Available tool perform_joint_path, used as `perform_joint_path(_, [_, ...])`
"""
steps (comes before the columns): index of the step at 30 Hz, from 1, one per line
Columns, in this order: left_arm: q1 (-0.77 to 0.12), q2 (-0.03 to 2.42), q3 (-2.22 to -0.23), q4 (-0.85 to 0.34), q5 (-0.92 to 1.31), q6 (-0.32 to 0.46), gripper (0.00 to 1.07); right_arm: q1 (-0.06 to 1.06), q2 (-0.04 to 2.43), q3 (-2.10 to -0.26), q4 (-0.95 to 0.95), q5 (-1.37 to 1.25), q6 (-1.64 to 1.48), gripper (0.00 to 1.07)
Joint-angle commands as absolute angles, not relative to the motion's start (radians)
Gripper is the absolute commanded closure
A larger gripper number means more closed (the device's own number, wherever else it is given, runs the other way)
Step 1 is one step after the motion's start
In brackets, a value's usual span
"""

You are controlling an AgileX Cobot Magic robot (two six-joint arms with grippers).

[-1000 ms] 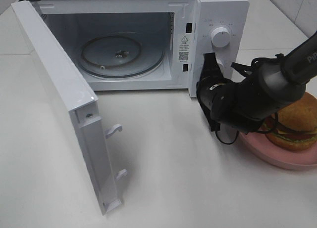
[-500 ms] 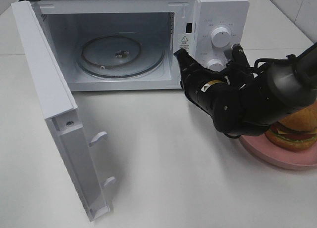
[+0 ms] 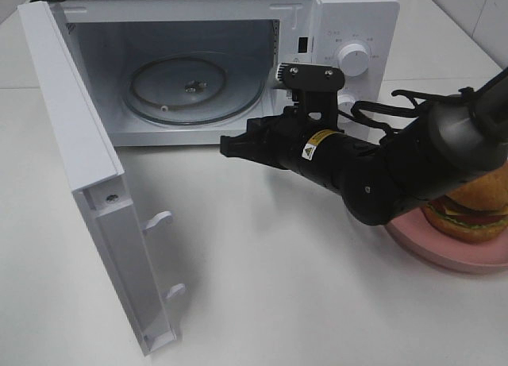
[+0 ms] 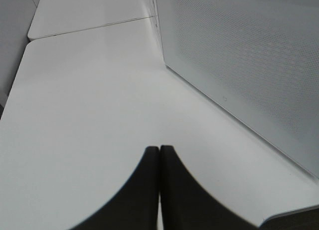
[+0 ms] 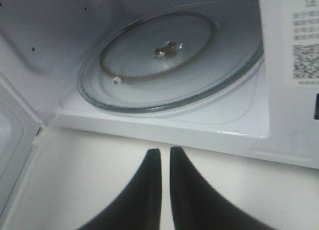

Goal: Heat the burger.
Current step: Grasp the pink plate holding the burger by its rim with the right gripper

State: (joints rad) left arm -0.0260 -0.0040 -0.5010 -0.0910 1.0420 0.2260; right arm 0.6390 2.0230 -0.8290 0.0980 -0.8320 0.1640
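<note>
The burger (image 3: 479, 201), with a golden bun and green lettuce, sits on a pink plate (image 3: 444, 256) at the right of the table, partly hidden behind my right arm. My right gripper (image 3: 228, 148) points left in front of the open microwave (image 3: 357, 17), well away from the burger. In the right wrist view its fingers (image 5: 165, 150) stand almost together with only a thin slit between them, holding nothing, aimed at the glass turntable (image 5: 169, 60). My left gripper (image 4: 159, 147) is shut and empty, over bare table beside the microwave's open door.
The microwave door (image 3: 79, 144) hangs wide open at the left, its latch hooks facing the table's middle. The glass turntable (image 3: 194, 88) inside carries nothing. The control knobs (image 3: 352, 58) are just behind my right arm. White table stretches in front.
My right arm swung left from the control panel to in front of the cavity. Its gripper now points left. The door swung further open a second ago and has since stayed still.
</note>
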Motion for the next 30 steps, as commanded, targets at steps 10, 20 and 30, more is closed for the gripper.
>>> perform_joint_path(10, [-0.021, -0.026, -0.498, -0.091, 1.037, 0.222, 1.06, 0.637, 1.912, -0.873, 0.0, -0.415, 0.0, 0.98])
perform_joint_path(20, [-0.021, -0.026, -0.498, -0.091, 1.037, 0.222, 1.06, 0.637, 1.865, -1.043, -0.036, 0.161, 0.0, 0.98])
perform_joint_path(30, [-0.021, -0.026, -0.498, -0.091, 1.037, 0.222, 1.06, 0.637, 1.865, -1.228, 0.0, 0.687, 0.073, 0.94])
